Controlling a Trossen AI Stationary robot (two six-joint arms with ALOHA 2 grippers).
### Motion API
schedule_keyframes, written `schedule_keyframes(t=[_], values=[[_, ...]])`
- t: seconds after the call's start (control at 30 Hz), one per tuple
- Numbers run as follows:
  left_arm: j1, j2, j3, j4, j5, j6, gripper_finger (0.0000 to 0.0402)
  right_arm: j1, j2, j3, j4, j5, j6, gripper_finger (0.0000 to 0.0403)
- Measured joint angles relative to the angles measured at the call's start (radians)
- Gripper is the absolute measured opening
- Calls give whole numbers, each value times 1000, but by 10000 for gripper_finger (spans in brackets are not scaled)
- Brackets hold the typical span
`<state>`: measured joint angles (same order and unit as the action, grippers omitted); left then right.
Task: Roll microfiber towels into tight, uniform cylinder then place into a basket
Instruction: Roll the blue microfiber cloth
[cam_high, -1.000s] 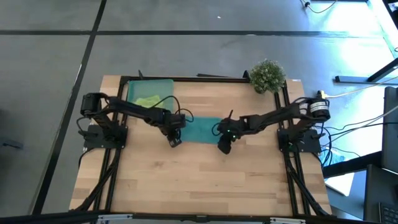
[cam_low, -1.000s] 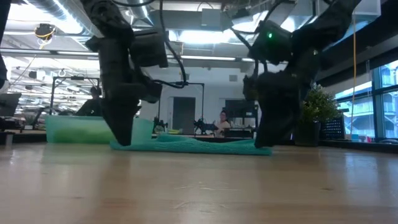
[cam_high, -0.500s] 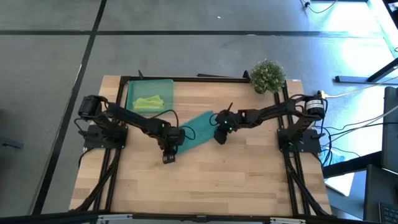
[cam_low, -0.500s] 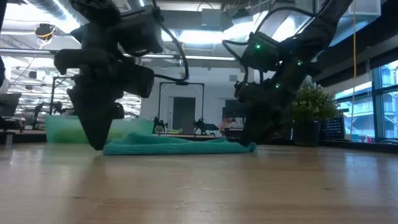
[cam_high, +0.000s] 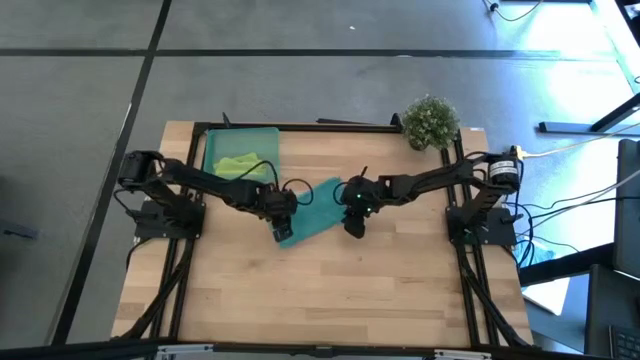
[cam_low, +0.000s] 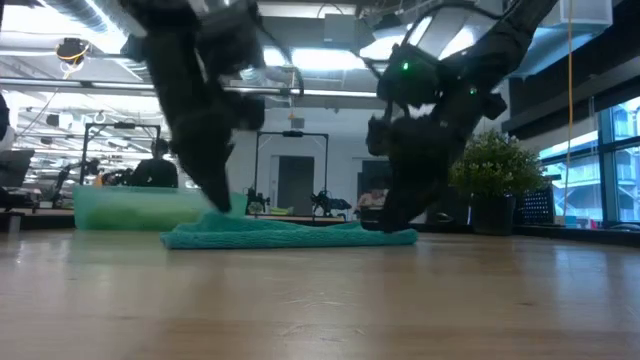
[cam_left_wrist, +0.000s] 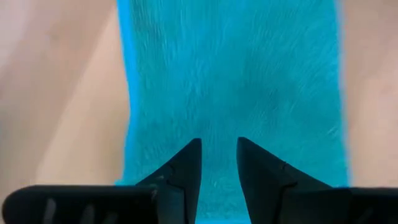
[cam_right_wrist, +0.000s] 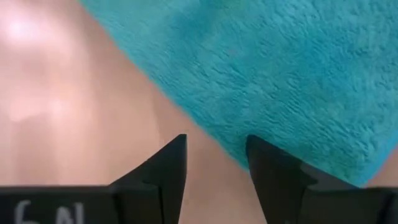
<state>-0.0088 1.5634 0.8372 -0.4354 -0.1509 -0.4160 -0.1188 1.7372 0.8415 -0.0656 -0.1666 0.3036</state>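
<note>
The teal microfiber towel (cam_high: 312, 208) lies flat and slanting on the wooden table; the low view shows it as a thin strip (cam_low: 290, 234). My left gripper (cam_high: 283, 232) stands over its near-left end, nearly shut, with teal cloth showing in the narrow gap (cam_left_wrist: 219, 155). My right gripper (cam_high: 352, 228) is open at the towel's right edge (cam_right_wrist: 216, 155), bare table between its fingers; whether a finger touches the cloth I cannot tell. The lime-green towel (cam_high: 240, 163) lies bunched in the basket (cam_high: 208, 150) at the far left. My left gripper has the teal towel's near-left end (cam_left_wrist: 219, 171) between its two fingers, which slant steeply down from above. The fingers lie along the towel's length, which stretches away from them. The towel rests on the table, not lifted. One layer or several, I cannot tell.
A small potted plant (cam_high: 430, 122) stands at the table's far right corner. The basket (cam_low: 120, 208) sits behind the towel's left end in the low view. Bare wood stretches from the towel toward the near edge.
My left gripper went toward the near edge, then came back up and toward the far side, drawing the towel's left end along. The towel has turned about on the table from lying left-to-right to slanting. My right gripper shifted a little toward the far edge.
</note>
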Motion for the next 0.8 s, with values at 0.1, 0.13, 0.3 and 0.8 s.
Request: schedule_keyframes(t=[0.1, 0.13, 0.3, 0.8], values=[[0, 33, -32, 35, 26, -1, 96, -10, 26, 1, 11, 34, -2, 167], [0, 41, -42, 39, 37, -8, 96, -14, 38, 3, 16, 34, -8, 167], [-11, 53, -63, 45, 142, -52, 96, -47, 65, 7, 45, 34, -44, 167], [-86, 17, -9, 63, 234, -20, 96, -147, 42, 41, 70, 0, -73, 167]])
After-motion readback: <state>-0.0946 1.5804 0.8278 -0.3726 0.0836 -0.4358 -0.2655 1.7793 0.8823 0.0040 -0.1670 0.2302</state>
